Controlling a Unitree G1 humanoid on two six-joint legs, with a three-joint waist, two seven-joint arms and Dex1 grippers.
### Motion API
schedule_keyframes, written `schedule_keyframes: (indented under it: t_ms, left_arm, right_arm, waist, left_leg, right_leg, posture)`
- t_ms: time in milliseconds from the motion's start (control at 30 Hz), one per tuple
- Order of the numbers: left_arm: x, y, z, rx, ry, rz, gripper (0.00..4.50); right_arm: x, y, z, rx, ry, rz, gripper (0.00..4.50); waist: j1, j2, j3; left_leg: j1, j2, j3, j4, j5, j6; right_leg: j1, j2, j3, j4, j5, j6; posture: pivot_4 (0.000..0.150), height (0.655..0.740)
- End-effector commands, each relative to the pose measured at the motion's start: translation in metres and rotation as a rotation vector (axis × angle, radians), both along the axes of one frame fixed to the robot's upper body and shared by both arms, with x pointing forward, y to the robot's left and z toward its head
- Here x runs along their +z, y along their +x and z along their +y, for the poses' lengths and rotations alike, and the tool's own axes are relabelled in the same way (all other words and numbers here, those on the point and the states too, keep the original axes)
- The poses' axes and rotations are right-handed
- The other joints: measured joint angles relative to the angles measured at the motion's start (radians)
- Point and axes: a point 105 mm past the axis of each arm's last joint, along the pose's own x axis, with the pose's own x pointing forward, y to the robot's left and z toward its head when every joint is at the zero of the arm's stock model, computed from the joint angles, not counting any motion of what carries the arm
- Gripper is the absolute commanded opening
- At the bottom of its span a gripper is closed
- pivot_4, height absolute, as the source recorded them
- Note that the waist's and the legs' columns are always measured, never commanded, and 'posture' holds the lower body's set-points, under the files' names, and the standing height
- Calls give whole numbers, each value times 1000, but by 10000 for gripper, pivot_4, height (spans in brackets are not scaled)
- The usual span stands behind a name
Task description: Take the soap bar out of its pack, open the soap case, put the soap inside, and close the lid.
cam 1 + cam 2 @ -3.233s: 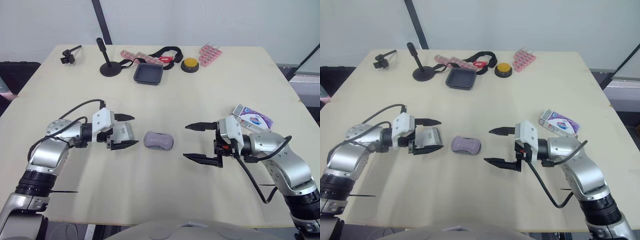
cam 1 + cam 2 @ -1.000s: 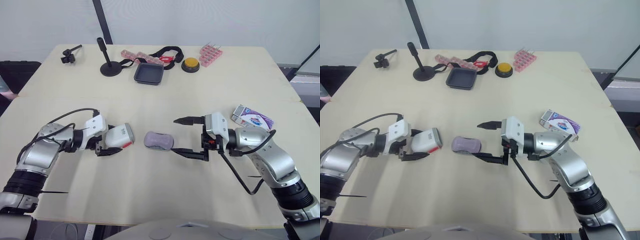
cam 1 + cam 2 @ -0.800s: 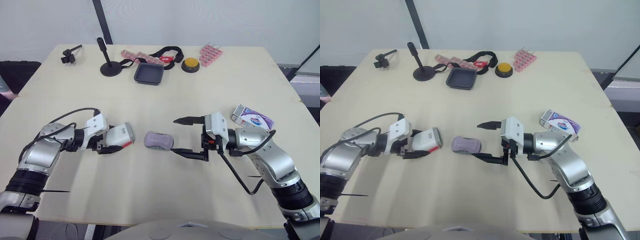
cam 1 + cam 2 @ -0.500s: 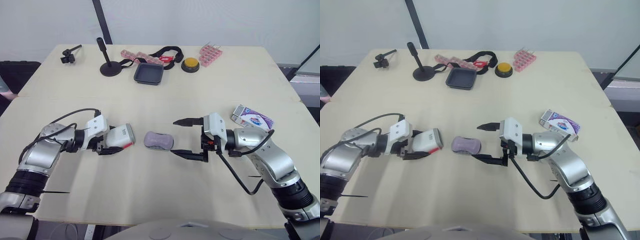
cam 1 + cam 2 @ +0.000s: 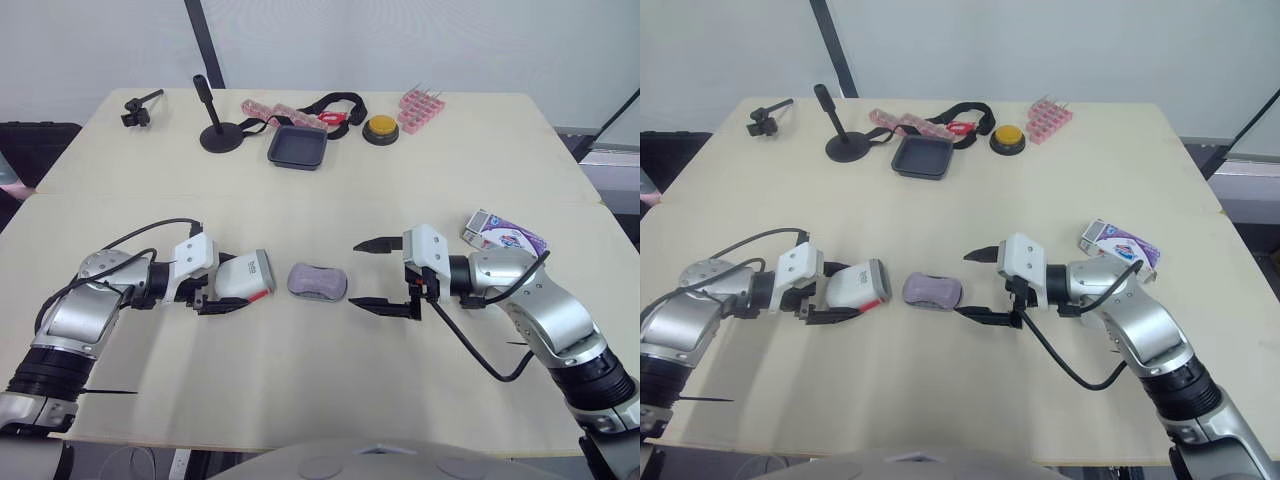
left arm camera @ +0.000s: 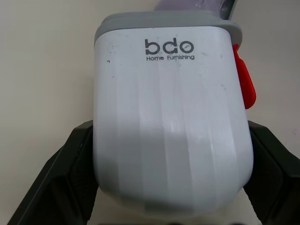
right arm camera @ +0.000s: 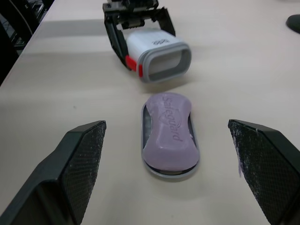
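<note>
1. The left hand (image 5: 852,293) is clamped on the white soap case lid (image 6: 171,117). One black finger (image 6: 61,187) presses against each of its narrow sides.
2. The lid lies on its side, printed "bdo Home Furnishing", with a grey rim and a red latch (image 6: 244,84) on one edge. Its open, grey-rimmed mouth faces the soap, close to it, with a narrow strip of bench between them. I cannot tell whether the lid rests on the bench or hangs just above it.
3. The lilac soap bar (image 7: 169,136) is out of its pack and lies flat in the grey case base (image 7: 143,140), near the middle of the bench (image 5: 320,380). Its embossed brand name faces up.
4. The right hand (image 5: 355,273) is open with its two fingers spread wide and grips nothing. It sits low over the bench just to the right of the soap, with the fingertips pointing at the soap and short of it.
5. The purple and white soap pack (image 5: 505,238) lies flat near the right edge of the bench, behind the right forearm.
6. Along the far edge, well apart from the hands, stand a black tray (image 5: 297,147), a yellow button (image 5: 380,127), a pink rack (image 5: 420,108) and a black stand (image 5: 218,135).
</note>
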Motion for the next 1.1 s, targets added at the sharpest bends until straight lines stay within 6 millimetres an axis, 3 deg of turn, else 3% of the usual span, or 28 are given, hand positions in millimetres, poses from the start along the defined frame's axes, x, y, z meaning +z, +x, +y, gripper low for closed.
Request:
schedule_keyframes:
  t_ms: [33, 233, 533, 667, 833, 1100]
  left_arm:
    - [15, -4, 1, -25, -24, -58, 34805]
    - [20, -4, 0, -77, 12, -194, 34805]
    - [19, -11, -2, -86, 8, -178, 34805]
    - [16, -17, 1, -80, 19, -158, 34805]
    - [15, -15, 5, -51, 27, -178, 34805]
    - [14, -16, 7, -42, 38, -201, 34805]
  right_arm:
    - [0, 3, 1, 6, -44, -7, 45000]
    - [-16, 14, 11, 18, -191, 5, 45000]
    - [-14, 26, 25, 50, -279, 5, 45000]
    - [-13, 22, 32, 85, -281, 23, 45000]
    - [-20, 18, 38, 133, -327, 59, 45000]
    - [-30, 30, 53, 112, -362, 78, 45000]
  waist:
    - [-2, 0, 0]
    - [-7, 0, 0]
    - [-11, 0, 0]
    - [-11, 0, 0]
    - [-9, 0, 0]
    - [-12, 0, 0]
  left_leg:
    - [0, 0, 0, 0, 0, 0]
    - [0, 0, 0, 0, 0, 0]
    - [0, 0, 0, 0, 0, 0]
    - [0, 0, 0, 0, 0, 0]
    - [1, 0, 0, 0, 1, -1]
    - [1, 0, 0, 0, 1, -1]
  right_leg:
    - [0, 0, 0, 0, 0, 0]
    - [0, 0, 0, 0, 0, 0]
    - [0, 0, 0, 1, 0, 0]
    - [0, 1, 0, 1, 0, 0]
    - [0, 0, 0, 2, 0, 0]
    - [0, 1, 0, 2, 0, 0]
  posture:
    - [1500, 7400]
    - [1500, 7400]
    - [1500, 7400]
    - [1500, 7400]
    - [1500, 7400]
    - [1500, 7400]
